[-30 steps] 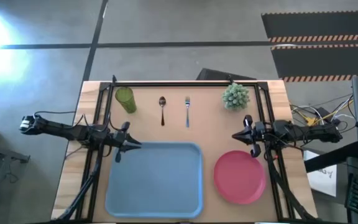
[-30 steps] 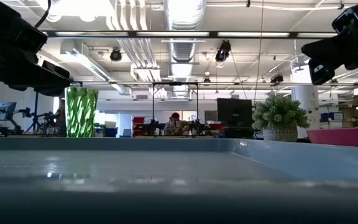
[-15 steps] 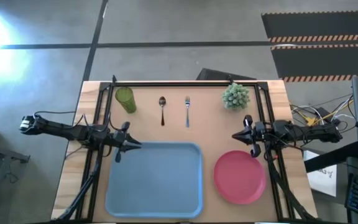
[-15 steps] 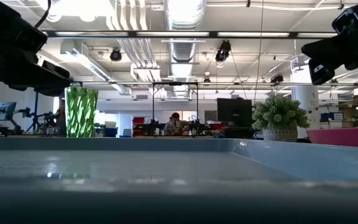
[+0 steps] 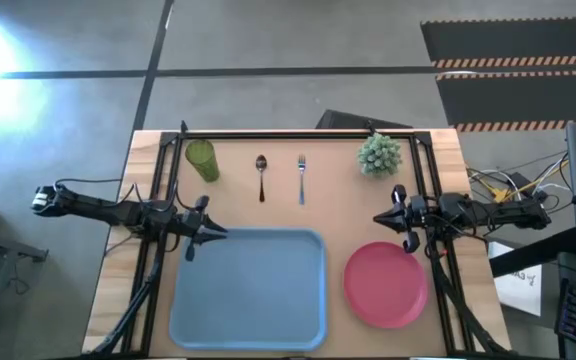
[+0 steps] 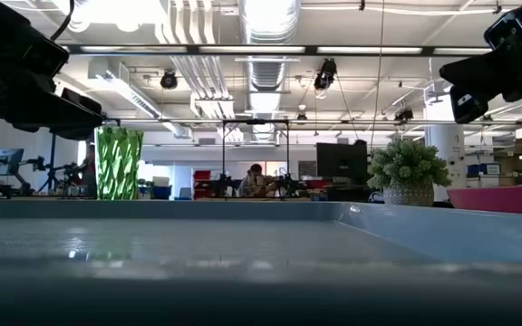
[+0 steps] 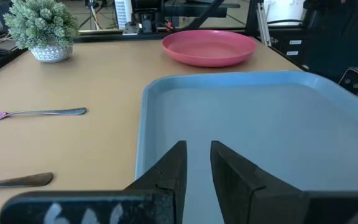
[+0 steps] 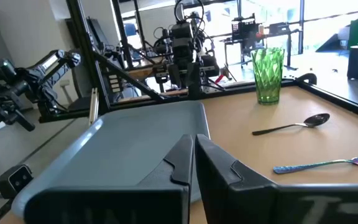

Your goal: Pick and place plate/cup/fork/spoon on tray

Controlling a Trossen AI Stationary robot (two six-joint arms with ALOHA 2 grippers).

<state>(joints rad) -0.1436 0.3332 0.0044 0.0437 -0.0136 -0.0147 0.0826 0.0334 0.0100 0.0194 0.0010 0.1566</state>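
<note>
Dark left pincer [image 7: 197,163] slightly apart over blue tray [image 7: 278,124], right pincer [image 8: 194,155] together, both empty.

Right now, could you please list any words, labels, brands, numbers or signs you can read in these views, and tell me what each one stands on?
None can be read.
White marks on the left gripper housing, left wrist view: too blurred to read.
Handwriting on a paper sheet beside the table, high view: too small to read.
Plate, cup, fork, spoon, tray and potted plant: no text visible.
</note>
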